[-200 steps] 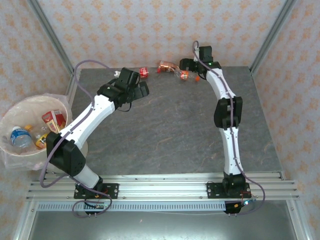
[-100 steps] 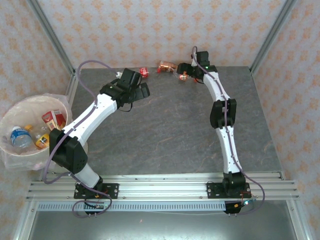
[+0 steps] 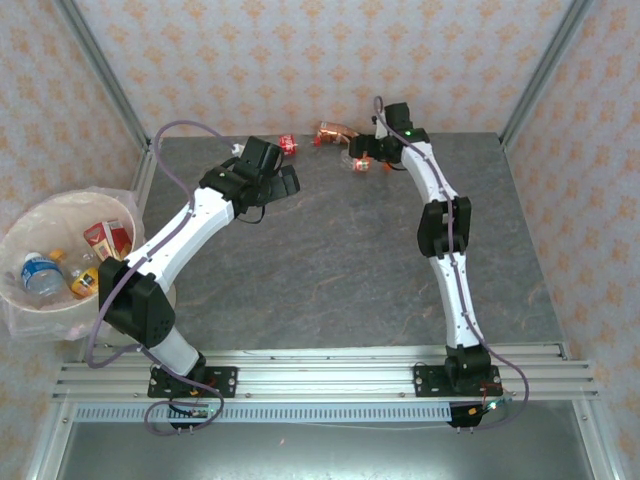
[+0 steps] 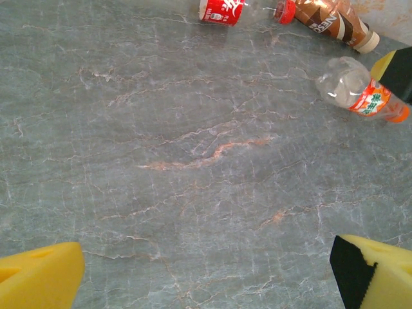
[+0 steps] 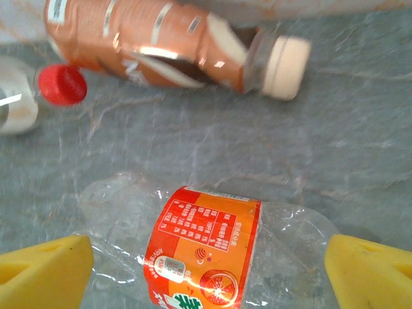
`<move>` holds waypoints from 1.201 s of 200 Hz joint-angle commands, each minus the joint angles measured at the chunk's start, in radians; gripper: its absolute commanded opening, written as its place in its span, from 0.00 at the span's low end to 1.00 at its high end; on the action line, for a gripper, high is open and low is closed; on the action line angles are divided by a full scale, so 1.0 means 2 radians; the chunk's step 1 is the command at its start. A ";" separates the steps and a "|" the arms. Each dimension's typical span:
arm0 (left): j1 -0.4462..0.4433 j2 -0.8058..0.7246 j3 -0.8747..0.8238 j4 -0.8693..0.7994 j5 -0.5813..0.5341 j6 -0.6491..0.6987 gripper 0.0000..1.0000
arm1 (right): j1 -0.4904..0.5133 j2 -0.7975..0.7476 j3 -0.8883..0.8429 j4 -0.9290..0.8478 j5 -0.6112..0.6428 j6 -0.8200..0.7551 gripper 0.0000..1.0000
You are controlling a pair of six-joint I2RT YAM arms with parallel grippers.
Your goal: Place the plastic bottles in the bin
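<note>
The crumpled clear bottle [image 5: 206,257] with a glossy orange label lies on its side near the far edge of the grey, veined worktop [image 4: 193,161]. My right fingers [image 5: 45,273], soft yellow pads, stand open either side of it, and its lower part is cut off from me. Just beyond lie a brown-sleeved bottle [image 5: 161,45] and a red-capped one [image 5: 61,85], mostly cropped. My left fingers [image 4: 38,277] hang open over bare worktop. The round, bag-lined bin [image 3: 30,225] beside the worktop's left edge holds several bottles [image 3: 42,272].

Orange-labelled clear bottle [image 5: 206,251], brown bottle [image 5: 148,45] and red-labelled bottle [image 4: 222,11] lie flat; bin [image 3: 45,225] holds others.
</note>
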 commanded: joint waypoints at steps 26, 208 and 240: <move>0.005 -0.009 -0.015 0.000 -0.010 -0.002 1.00 | 0.023 -0.082 -0.121 -0.050 0.001 -0.008 0.91; 0.006 -0.037 -0.057 0.016 -0.004 -0.012 1.00 | 0.046 -0.292 -0.507 0.090 -0.104 -0.005 0.99; 0.006 -0.037 -0.060 0.017 -0.004 -0.012 1.00 | 0.059 -0.305 -0.539 0.118 -0.009 -0.002 0.98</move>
